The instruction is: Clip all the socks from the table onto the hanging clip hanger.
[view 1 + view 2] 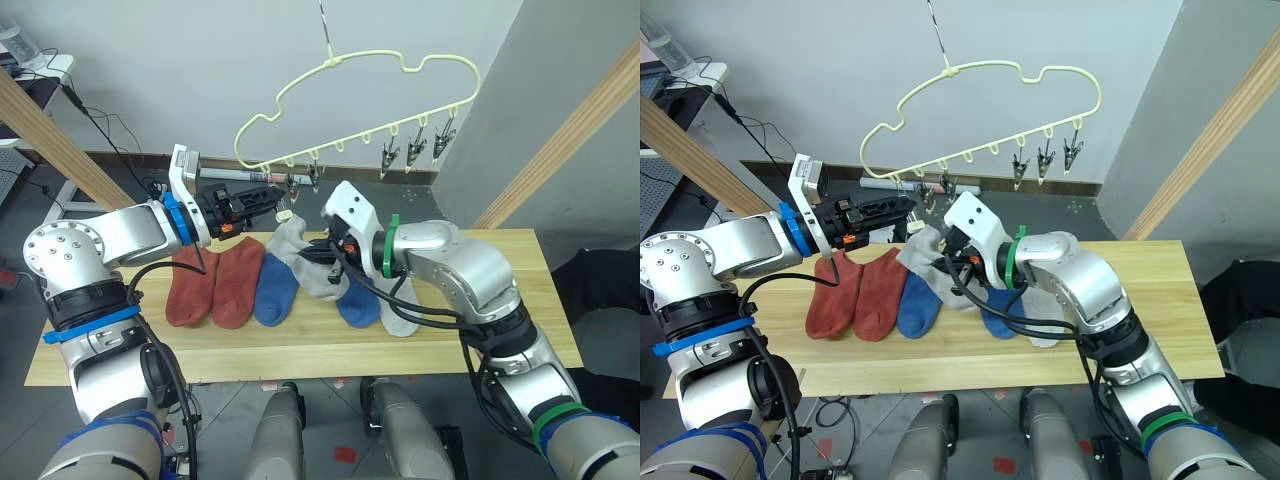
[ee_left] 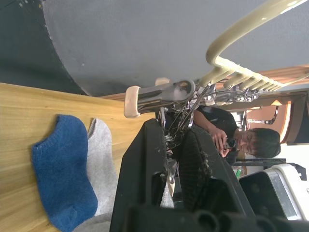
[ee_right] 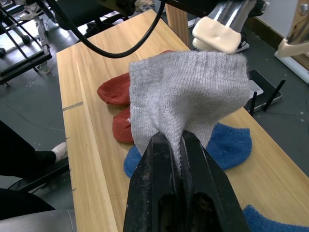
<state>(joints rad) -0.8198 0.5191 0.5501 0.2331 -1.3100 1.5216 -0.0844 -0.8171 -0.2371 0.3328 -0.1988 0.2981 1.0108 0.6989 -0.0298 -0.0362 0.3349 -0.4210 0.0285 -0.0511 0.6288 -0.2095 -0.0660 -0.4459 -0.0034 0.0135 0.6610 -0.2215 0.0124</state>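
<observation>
The right tool (image 3: 176, 145) is closed on a light grey sock (image 3: 188, 92), pinching it near one end and holding it up above the worktop (image 1: 300, 350) close to the far edge, just under the left end of the clip hanger (image 1: 350, 100). The sock's upper end rises toward the left tool (image 1: 283, 197) and a metal clip (image 2: 161, 94) with a cream tip. The left tool is raised at the hanger's lower left clips; in the left wrist view its two black fingers (image 2: 193, 164) stand narrowly apart with the spring and wire of a clip between them, and the pictures do not settle whether they press on it. The pale yellow hanger hangs by a thin hook above the far edge of the worktop, with several small clips dangling in a row along its lower rail. On the worktop, toward the left end, two rust-red socks (image 1: 215, 283) lie side by side and touching. Just beside them lies a blue sock (image 1: 274, 290), then, past the held sock, a second blue sock (image 1: 358, 303) with another light grey sock (image 1: 398, 313) touching it on the side toward the right end. A person (image 2: 241, 140) shows in the background of the left wrist view.
</observation>
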